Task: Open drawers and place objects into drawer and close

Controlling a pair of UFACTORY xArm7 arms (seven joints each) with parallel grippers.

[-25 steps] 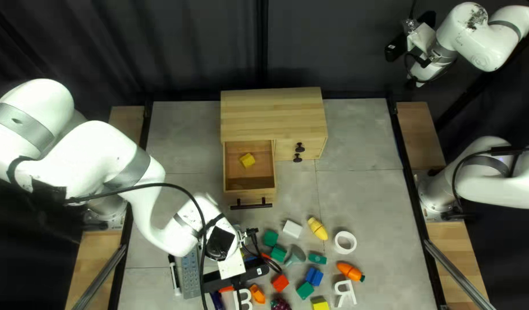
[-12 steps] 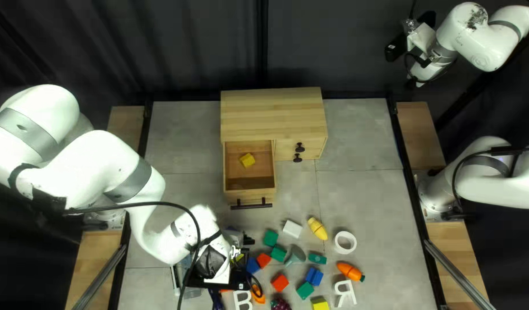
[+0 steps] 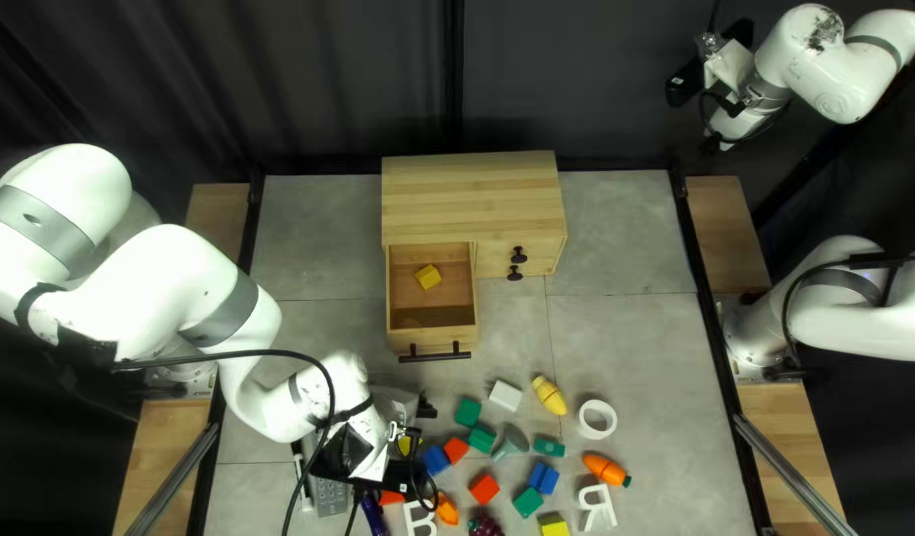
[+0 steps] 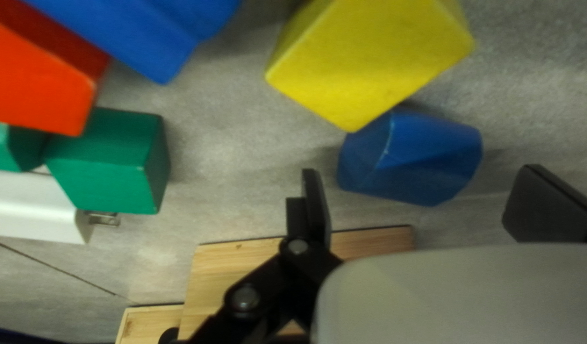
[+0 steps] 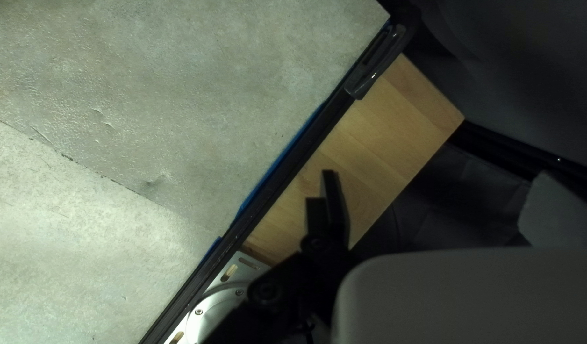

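My target drawer [image 3: 431, 316] stands pulled out at the near left of the wooden cabinet [image 3: 472, 197], with a yellow block [image 3: 428, 277] already lying inside. The knobbed drawers [image 3: 517, 254] to its right are shut. I take the step in hand to be loading: choosing another object before anything gets closed.

Nearer me, on the left side of the spread of toys, my left gripper [image 4: 421, 171] is open, its fingers well apart and nothing held. A blue block [image 4: 411, 159] lines up with the gap, and I judge it the likely pick. A second yellow block [image 4: 370, 57] sits hard by on its near side; I can't tell whether they touch. The next move wants a straight descent, a check that both fingers clear that neighbour, then a squeeze and a lift high enough to pass over the drawer's front.

Farther right lie a green block [image 4: 108, 159] and a red block [image 4: 38, 76]. My right gripper [image 5: 430, 173] is parked up at the far right, fingers spread, holding nothing.
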